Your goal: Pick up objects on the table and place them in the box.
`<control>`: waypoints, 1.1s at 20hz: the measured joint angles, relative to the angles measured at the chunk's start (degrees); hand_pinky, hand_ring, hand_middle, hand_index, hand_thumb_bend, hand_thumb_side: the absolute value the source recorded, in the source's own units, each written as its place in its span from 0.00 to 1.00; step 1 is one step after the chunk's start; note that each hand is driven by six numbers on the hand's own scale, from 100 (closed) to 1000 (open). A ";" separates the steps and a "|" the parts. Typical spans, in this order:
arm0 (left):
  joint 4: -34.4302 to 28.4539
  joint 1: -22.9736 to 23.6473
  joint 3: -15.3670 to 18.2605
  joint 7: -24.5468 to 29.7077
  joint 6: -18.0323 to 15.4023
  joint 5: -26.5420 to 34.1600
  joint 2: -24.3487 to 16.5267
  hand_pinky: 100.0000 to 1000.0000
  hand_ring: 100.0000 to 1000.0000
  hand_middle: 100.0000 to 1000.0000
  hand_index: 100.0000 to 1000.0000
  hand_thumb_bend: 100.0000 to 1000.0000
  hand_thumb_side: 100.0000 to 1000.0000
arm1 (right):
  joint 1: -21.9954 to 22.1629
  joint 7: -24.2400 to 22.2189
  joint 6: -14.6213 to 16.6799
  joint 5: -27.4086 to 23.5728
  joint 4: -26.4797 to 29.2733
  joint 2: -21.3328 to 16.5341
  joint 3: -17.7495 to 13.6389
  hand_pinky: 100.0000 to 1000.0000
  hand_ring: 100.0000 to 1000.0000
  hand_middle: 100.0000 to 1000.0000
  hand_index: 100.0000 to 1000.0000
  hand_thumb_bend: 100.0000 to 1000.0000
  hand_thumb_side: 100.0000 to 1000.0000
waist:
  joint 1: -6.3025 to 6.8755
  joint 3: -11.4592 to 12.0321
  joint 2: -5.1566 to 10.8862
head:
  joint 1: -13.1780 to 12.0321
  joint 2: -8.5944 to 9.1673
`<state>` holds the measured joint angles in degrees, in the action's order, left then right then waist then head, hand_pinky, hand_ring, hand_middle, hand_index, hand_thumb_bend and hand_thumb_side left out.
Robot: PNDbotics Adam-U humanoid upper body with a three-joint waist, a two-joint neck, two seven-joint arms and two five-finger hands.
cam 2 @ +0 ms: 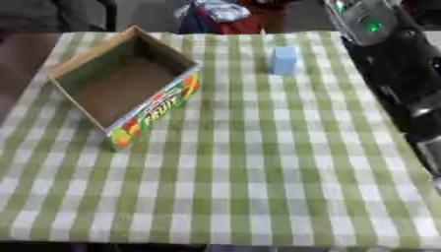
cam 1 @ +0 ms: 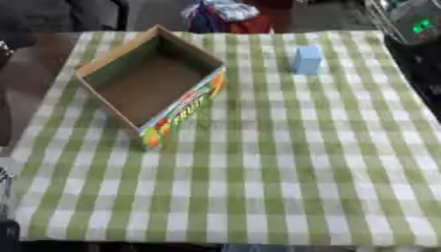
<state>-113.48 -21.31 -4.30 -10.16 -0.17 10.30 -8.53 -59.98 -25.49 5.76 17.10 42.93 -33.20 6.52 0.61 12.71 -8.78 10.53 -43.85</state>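
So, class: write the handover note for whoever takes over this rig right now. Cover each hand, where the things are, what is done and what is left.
Left hand: not in view.
Right hand: only the black and silver right arm and the back of the hand show along the right edge; the fingers are not visible.
Box: open cardboard box with a fruit print, on the left of the green checked tablecloth; nothing shows inside it.
Blue block: upright near the far edge, apart from the box, to its right.
Done: nothing placed.
Left: pick up the blue block and put it in the box.
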 measured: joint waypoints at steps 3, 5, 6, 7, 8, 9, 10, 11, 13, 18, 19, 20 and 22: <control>0.00 -0.28 -0.01 0.08 0.01 0.00 -0.01 0.60 0.66 0.60 0.82 0.01 0.66 | -0.19 -0.27 5.02 6.67 -7.42 0.19 -2.76 0.79 0.98 0.97 1.00 0.07 0.22 | 0.02 0.44 -0.05 | 0.50 0.00; 0.00 -0.40 -0.01 0.15 0.04 0.00 -0.03 0.60 0.66 0.60 0.82 0.01 0.66 | -0.19 0.06 6.79 9.41 -9.97 0.15 -3.78 0.80 0.99 0.97 1.00 0.09 0.22 | 0.10 0.79 -0.07 | 0.84 0.00; 0.00 -0.41 -0.01 0.17 0.05 0.00 -0.03 0.60 0.66 0.60 0.82 0.01 0.66 | -0.17 0.28 7.38 10.48 -10.84 0.11 -4.12 0.81 0.99 0.98 1.00 0.10 0.22 | 0.17 0.96 -0.08 | 1.02 0.00; 0.00 -0.41 -0.01 0.19 0.05 0.00 -0.04 0.60 0.66 0.60 0.82 0.02 0.66 | -0.15 0.52 7.80 11.35 -11.50 0.06 -4.40 0.81 0.99 0.98 1.00 0.10 0.19 | 0.27 1.11 -0.09 | 1.19 0.00; 0.00 -0.42 -0.01 0.20 0.05 0.00 -0.05 0.60 0.66 0.60 0.82 0.01 0.66 | -0.14 0.72 8.14 12.19 -12.01 0.00 -4.56 0.83 1.00 0.98 1.00 0.12 0.23 | 0.35 1.18 -0.09 | 1.29 0.00; 0.00 -0.42 -0.01 0.22 0.05 0.00 -0.05 0.60 0.66 0.60 0.82 0.01 0.66 | -0.03 0.90 8.40 12.89 -12.39 -0.13 -4.75 0.85 1.00 0.98 1.00 0.13 0.22 | 0.40 1.21 -0.10 | 1.40 0.00; 0.00 -0.43 -0.01 0.24 0.04 0.00 -0.05 0.60 0.66 0.60 0.82 0.01 0.66 | 0.03 1.06 8.63 13.60 -12.71 -0.32 -4.76 0.88 1.00 0.98 1.00 0.15 0.21 | 0.44 1.27 -0.12 | 1.50 0.00; 0.00 -0.44 -0.01 0.25 0.04 0.00 -0.05 0.60 0.66 0.60 0.82 0.01 0.66 | 0.03 1.20 8.83 14.22 -12.91 -0.44 -4.76 0.88 1.00 0.98 1.00 0.15 0.21 | 0.48 1.34 -0.13 | 1.61 0.00; 0.00 -0.46 -0.01 0.29 0.03 0.00 -0.08 0.60 0.66 0.60 0.83 0.01 0.66 | 0.03 1.29 9.34 15.65 -13.00 -0.49 -4.76 0.95 1.00 1.00 1.00 0.21 0.20 | 0.65 1.41 -0.15 | 1.73 0.00; 0.00 -0.47 -0.01 0.40 0.13 0.00 -0.47 0.60 0.66 0.60 0.83 0.01 0.66 | 0.54 0.86 10.37 19.75 -13.12 -1.08 -4.73 0.98 1.00 1.00 1.00 0.24 0.17 | 0.85 1.61 -0.44 | 1.92 0.00; 0.00 -0.48 -0.01 0.43 0.15 0.00 -0.47 0.60 0.66 0.60 0.83 0.01 0.66 | 0.58 0.75 10.50 20.40 -13.21 -1.22 -4.73 0.98 1.00 1.00 1.00 0.24 0.17 | 0.95 1.80 -0.46 | 1.98 0.00; 0.00 -0.48 -0.01 0.48 0.18 -0.01 -0.49 0.59 0.66 0.60 0.83 0.02 0.66 | 0.58 0.68 10.67 20.92 -13.23 -1.35 -4.75 0.98 1.00 1.00 1.00 0.23 0.16 | 1.07 1.89 -0.48 | 2.03 0.00; 0.00 -0.49 -0.01 0.52 0.21 -0.01 -0.49 0.59 0.66 0.60 0.83 0.02 0.66 | 0.78 0.76 10.87 21.54 -13.25 -1.61 -4.81 0.97 1.00 0.99 1.00 0.23 0.16 | 1.20 2.03 -0.59 | 2.24 0.00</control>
<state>-113.48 -21.80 -4.31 -9.64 0.04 10.30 -9.01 -59.20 -24.72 16.64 38.64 29.68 -34.80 1.71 1.81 14.74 -9.37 12.78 -43.85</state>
